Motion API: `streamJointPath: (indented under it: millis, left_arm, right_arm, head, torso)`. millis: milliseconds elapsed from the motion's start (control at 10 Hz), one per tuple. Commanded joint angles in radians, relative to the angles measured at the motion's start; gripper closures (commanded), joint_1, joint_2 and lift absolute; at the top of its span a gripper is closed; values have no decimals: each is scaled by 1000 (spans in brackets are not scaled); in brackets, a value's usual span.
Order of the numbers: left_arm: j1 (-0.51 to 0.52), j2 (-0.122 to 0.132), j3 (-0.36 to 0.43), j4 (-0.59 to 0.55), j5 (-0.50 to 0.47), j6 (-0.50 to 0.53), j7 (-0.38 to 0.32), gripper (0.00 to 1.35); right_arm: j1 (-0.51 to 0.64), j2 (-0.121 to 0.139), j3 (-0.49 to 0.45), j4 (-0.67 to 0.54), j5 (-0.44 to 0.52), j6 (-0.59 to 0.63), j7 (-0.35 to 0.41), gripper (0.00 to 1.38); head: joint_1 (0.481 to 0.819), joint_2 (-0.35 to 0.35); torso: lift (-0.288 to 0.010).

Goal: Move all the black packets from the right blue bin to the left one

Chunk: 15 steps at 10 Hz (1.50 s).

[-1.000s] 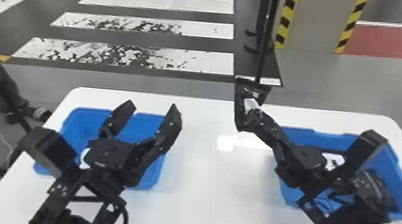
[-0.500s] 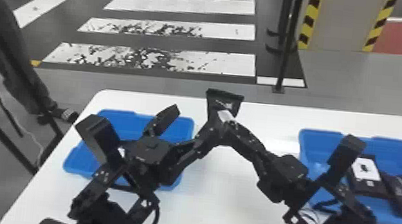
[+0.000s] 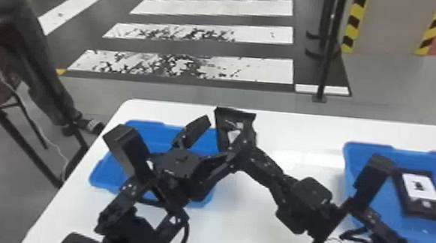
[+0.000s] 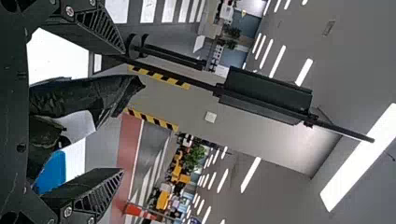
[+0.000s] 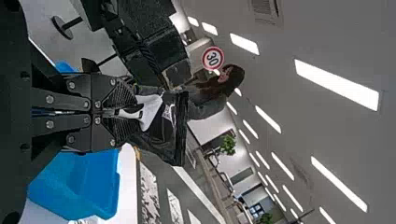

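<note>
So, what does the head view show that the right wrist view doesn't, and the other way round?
Head view: the right bin holding black packets, and yellow-and-black stripes.

Right wrist view: ceiling lights, a round sign and a plant.

Both: the left bin, the crosswalk, and a packet gripped by the right end effector.

far beyond the right gripper [image 3: 243, 148], a round white sign [image 5: 213, 58] with a red rim reads 30. right of that gripper, print on the white label [image 3: 420, 186] of a black packet [image 3: 414, 210] is too small to read.
</note>
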Motion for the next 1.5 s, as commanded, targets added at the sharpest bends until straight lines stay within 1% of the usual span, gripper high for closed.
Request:
streamJointPath:
  millis: [0, 100, 200, 300, 400, 500, 600, 700, 800, 900, 1000, 1100, 1200, 1300, 1400]
  left_arm:
    - [1, -2, 5, 5, -2, 1, 2, 137]
    - [4, -3, 9, 5, -4, 1, 2, 134]
    - [6, -5, 13, 5, -12, -9, 5, 168]
    - [16, -7, 7, 5, -24, -53, 25, 555]
    - [31, -7, -11, 5, -12, -85, 77, 1006]
    - [43, -5, -17, -2, 0, -43, 104, 1231]
    - [51, -5, -17, -4, 12, -29, 106, 1207]
    - [46, -5, -17, -17, 24, 18, 106, 1207]
    - [46, -2, -23, -27, 12, 38, 106, 1207]
    - [48, -2, -27, -29, 6, 23, 109, 1207]
    - [53, 0, -33, -29, -4, -24, 121, 1207]
    - [63, 1, -39, -29, -6, -70, 138, 1207]
    - [73, 1, -39, -29, -4, -105, 152, 1207]
    - [78, 1, -37, -29, -4, -134, 167, 1207]
    - [65, 1, -25, -29, -8, -142, 178, 1207]
  right_arm:
    - [-9, -2, 22, 0, -2, 3, 0, 1125]
    - [-11, -2, 22, 0, -4, 7, 0, 1125]
    - [-11, -2, 22, 0, -6, 17, 0, 1125]
    - [-11, -2, 22, 2, -12, 20, 0, 1125]
    - [-11, -2, 22, 5, -14, 22, 0, 1125]
    - [-11, -2, 22, 7, -20, 22, 0, 1125]
    - [-16, -2, 22, 12, -22, 22, 0, 1125]
    - [-28, -2, 22, 19, -26, 22, -1, 1125]
    - [-38, -1, 22, 22, -24, 22, -1, 1125]
    - [-45, 1, 22, 22, -28, 20, -3, 1125]
    - [-48, 4, 22, 24, -32, 22, -6, 1124]
    - [-45, 4, 22, 34, -38, 22, -9, 1046]
    - [-43, 4, 24, 34, -54, 37, -8, 710]
    - [-38, 2, 22, 34, -64, 54, 3, 208]
    - [-38, 2, 20, 36, -60, 66, 17, -2]
  head:
    - [695, 231]
    - [695, 238]
    - [695, 245]
    - [695, 250]
    - [695, 259]
    - [695, 267]
    - [695, 268]
    - [695, 265]
    - [695, 259]
    - [695, 250]
    - [695, 247]
    - [695, 249]
    - [695, 251]
    - [695, 258]
    - [695, 271]
  torso:
    - [-140]
    - [-140]
    - [-140]
    - [-140]
    - [-140]
    - [-140]
    - [-140]
    - [-140]
    - [-140]
    - [-140]
    - [-140]
    - [-140]
    - [-140]
    - [-140]
    - [-140]
